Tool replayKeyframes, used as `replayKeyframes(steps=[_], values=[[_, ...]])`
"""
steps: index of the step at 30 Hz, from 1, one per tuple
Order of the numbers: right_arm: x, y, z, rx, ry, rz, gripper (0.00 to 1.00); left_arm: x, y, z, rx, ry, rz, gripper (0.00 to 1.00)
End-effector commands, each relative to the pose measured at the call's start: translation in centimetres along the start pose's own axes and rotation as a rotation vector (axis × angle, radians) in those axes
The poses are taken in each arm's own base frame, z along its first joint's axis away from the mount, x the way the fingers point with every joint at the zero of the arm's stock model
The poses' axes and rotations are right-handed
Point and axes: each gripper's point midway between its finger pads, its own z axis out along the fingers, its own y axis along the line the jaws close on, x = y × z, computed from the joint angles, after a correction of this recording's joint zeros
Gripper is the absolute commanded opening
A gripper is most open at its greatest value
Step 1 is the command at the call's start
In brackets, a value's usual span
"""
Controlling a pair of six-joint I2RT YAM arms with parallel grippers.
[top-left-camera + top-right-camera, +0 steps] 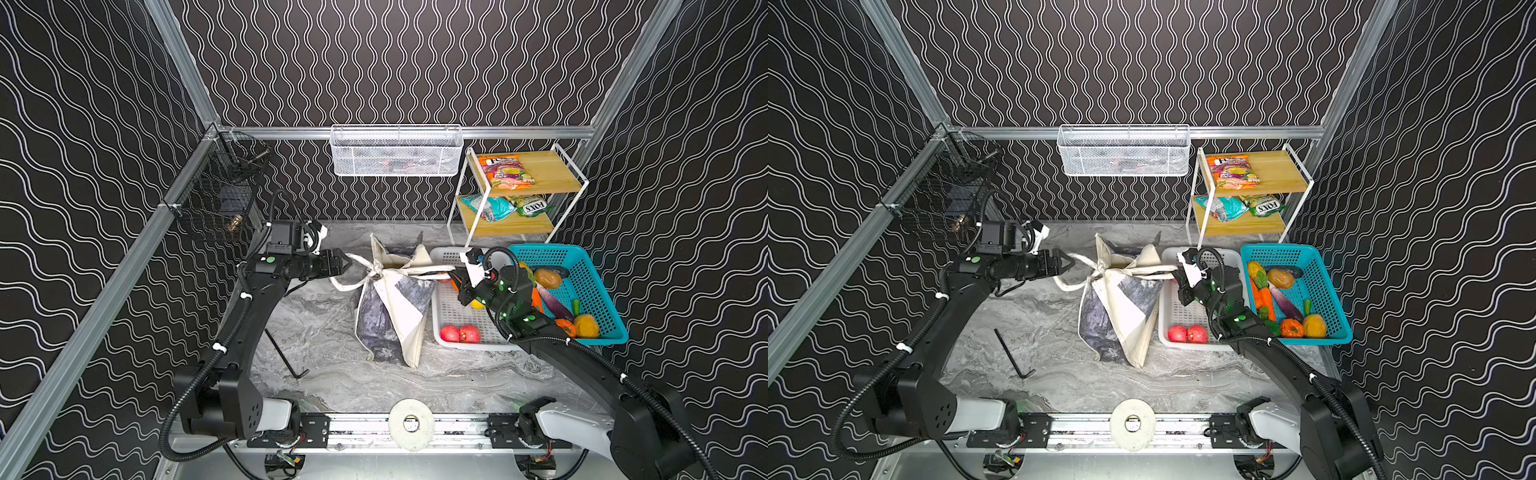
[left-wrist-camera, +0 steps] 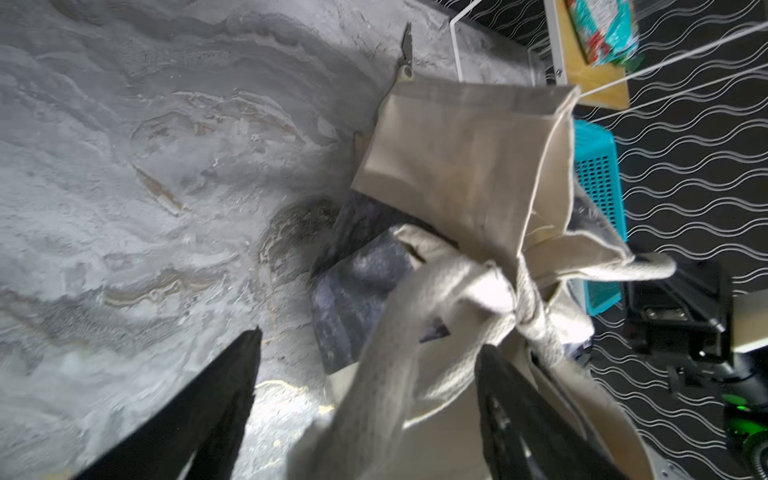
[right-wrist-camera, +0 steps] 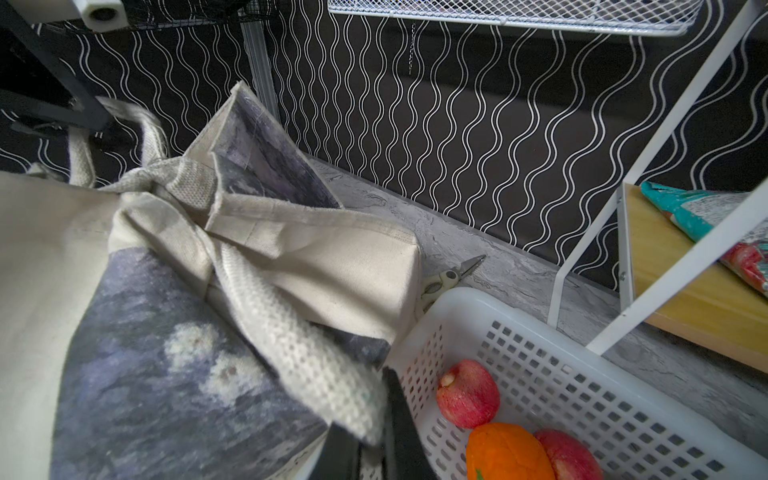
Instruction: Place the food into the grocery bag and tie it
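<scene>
I judge the tying step is in hand: the bag [image 1: 390,307] stands between my two grippers, its handles crossed into a knot [image 2: 523,316] just ahead of my left gripper [image 2: 370,340]. That gripper is spread wide, and one loop [image 2: 390,386] lies slack between its jaws, gripped by neither. My right gripper [image 1: 456,277] is pressed together on the other strap [image 1: 432,271], which runs taut from the knot to its tips. Next, I think, the left must close on the loop's outer end and pull away from the right so the knot cinches. What lies inside the bag I cannot tell. Under my right gripper sits the white basket [image 1: 451,309] with apples [image 1: 469,333] and an orange [image 3: 509,453]. Beyond it are the teal basket [image 1: 590,282] of vegetables [image 1: 586,326] and packets [image 1: 505,170] on the shelf [image 1: 557,166]. Scissors [image 3: 453,274] lie behind the bag and a hex key [image 1: 286,353] back toward my left arm's base; neither blocks the pull
</scene>
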Motion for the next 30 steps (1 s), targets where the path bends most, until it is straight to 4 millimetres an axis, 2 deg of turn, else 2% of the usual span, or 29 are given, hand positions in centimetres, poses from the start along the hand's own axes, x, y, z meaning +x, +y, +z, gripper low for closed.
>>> replayKeyframes(steps=[1, 4, 7, 10, 14, 18, 20, 25, 30], values=[[-0.9, 0.0, -0.1, 0.002, -0.025, -0.024, 0.0, 1.0, 0.5, 0.3, -0.017, 0.047, 0.054, 0.72], [-1.0, 0.0, 0.0, -0.002, -0.026, -0.02, 0.0, 0.5, 0.4, 0.9, -0.001, 0.035, 0.061, 0.54], [-1.1, 0.0, 0.1, -0.002, -0.028, -0.016, 0.0, -0.9, 0.7, 1.1, -0.02, -0.011, 0.06, 0.28], [-1.4, -0.2, 0.0, 0.01, -0.035, -0.006, 0.0, -2.5, 0.8, 0.4, -0.05, -0.082, 0.057, 0.01], [-2.2, -1.0, -0.3, 0.054, -0.057, 0.03, 0.0, -4.5, 1.7, -2.8, -0.125, -0.225, 0.031, 0.0], [-2.7, -2.7, -1.0, 0.132, -0.091, 0.1, 0.0, -5.1, 4.8, -7.3, -0.233, -0.356, -0.063, 0.0], [-2.3, -4.0, -1.2, 0.184, -0.091, 0.142, 0.0, -4.8, 6.1, -8.9, -0.296, -0.388, -0.097, 0.0], [-0.7, -6.3, -1.7, 0.283, -0.07, 0.222, 0.0, -4.0, 8.4, -11.2, -0.364, -0.439, -0.171, 0.0], [0.7, -7.7, -2.2, 0.346, -0.04, 0.255, 0.0, -3.7, 9.8, -12.2, -0.376, -0.462, -0.224, 0.0]])
